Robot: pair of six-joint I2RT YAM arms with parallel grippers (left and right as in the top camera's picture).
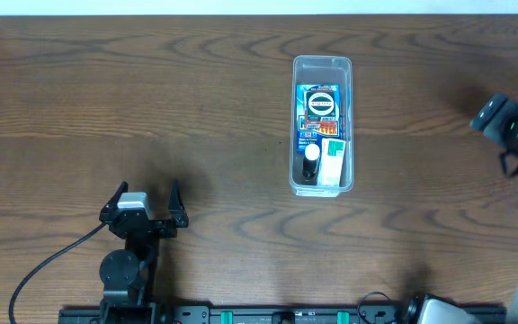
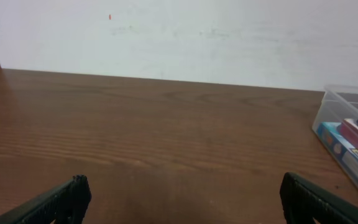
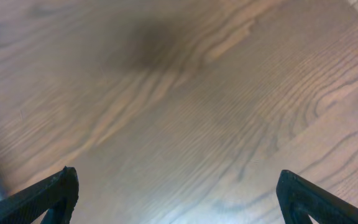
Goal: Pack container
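The clear plastic container (image 1: 322, 126) stands upright on the table, right of centre. Inside it lie a blue printed packet (image 1: 320, 110), a small white box with green marks (image 1: 331, 160) and a small dark bottle with a white cap (image 1: 310, 162). The container's far left corner shows at the right edge of the left wrist view (image 2: 350, 143). My left gripper (image 1: 142, 200) is open and empty, low at the front left, well away from the container; its fingers frame bare table (image 2: 182, 193). My right gripper (image 3: 176, 186) is open and empty over bare wood; the right arm's wrist (image 1: 511, 126) is at the right edge.
A black cable (image 1: 52, 261) runs from the left arm's wrist toward the front left. The arms' mounting rail (image 1: 286, 315) lies along the front edge. A pale wall (image 2: 179, 37) rises behind the table's far edge.
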